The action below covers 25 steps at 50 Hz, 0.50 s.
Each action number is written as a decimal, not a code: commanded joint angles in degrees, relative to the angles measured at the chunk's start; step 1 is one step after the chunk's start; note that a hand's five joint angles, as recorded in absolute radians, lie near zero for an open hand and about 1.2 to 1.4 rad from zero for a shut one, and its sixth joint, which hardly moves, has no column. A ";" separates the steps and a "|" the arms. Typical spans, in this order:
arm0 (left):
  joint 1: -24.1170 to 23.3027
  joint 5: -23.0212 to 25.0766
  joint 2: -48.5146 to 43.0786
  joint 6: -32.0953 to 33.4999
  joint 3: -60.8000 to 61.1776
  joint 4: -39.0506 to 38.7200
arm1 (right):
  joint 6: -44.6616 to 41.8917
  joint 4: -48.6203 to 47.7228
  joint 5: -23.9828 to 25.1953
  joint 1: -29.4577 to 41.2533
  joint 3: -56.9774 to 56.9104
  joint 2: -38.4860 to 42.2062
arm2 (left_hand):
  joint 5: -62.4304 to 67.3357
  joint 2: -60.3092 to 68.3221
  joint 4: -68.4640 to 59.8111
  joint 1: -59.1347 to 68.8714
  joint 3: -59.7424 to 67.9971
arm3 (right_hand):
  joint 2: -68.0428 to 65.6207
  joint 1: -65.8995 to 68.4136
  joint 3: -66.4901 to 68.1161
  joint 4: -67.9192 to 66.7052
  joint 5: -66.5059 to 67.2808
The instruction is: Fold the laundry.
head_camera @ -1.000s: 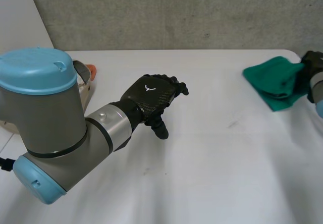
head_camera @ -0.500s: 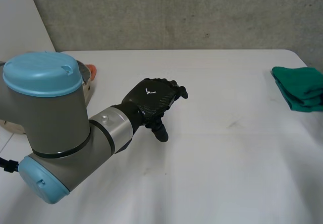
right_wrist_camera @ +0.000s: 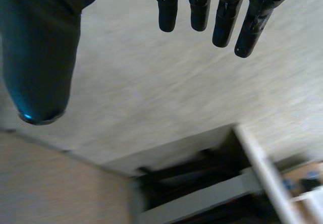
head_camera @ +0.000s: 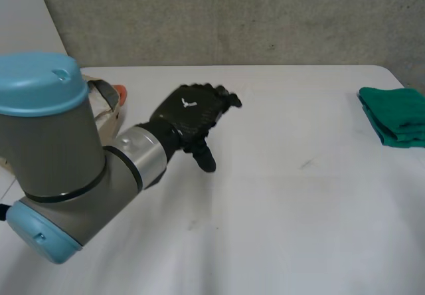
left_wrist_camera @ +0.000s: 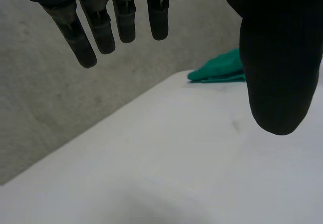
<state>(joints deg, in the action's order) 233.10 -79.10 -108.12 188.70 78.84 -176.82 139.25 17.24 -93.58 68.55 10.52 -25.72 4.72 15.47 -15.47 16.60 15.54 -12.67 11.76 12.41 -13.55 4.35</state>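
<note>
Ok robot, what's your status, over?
Left robot hand open above table. Right robot hand open, empty. Green cloth folded at table's right edge. Nothing between.

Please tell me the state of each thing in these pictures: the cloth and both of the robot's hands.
green cloth: folded, lying at the right edge of the table, no hand on it.
left hand: open, fingers straight, empty, above the table.
right hand: open, fingers straight, empty.
</note>
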 commanded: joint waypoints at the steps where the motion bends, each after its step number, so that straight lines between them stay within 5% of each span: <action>1: 3.50 -3.16 3.53 1.15 0.17 -3.78 | 5.23 -6.43 1.38 10.09 3.35 -9.78 | -0.64 -1.39 1.39 -2.52 -1.46 | 2.67 -1.76 -2.41 3.55 -4.35; 7: 11.14 -3.87 4.41 7.20 -0.26 -8.80 | 16.04 -5.99 12.62 22.32 17.22 -19.09 | -2.32 -3.07 3.07 -4.20 -3.14 | 2.67 -1.76 -2.41 3.55 -4.35; 13: 20.54 -3.87 0.73 16.95 -1.14 -9.33 | 17.64 -9.24 20.53 34.95 37.33 -28.05 | -2.83 -3.57 3.58 -4.70 -3.64 | 2.67 -1.76 -2.41 3.55 -4.35; 25: 36.37 -3.43 -10.96 38.05 -0.97 -9.15 | 8.94 -11.97 21.42 44.39 64.95 -31.85 | -3.00 -3.74 3.75 -4.87 -3.81 | 2.67 -1.76 -2.41 3.55 -4.35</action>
<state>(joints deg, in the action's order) 263.58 -82.91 -113.35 218.09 77.72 -186.33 152.92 6.74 -71.53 111.27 64.46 -56.85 3.11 13.15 -13.38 14.02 13.89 -12.67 11.76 12.40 -13.55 4.35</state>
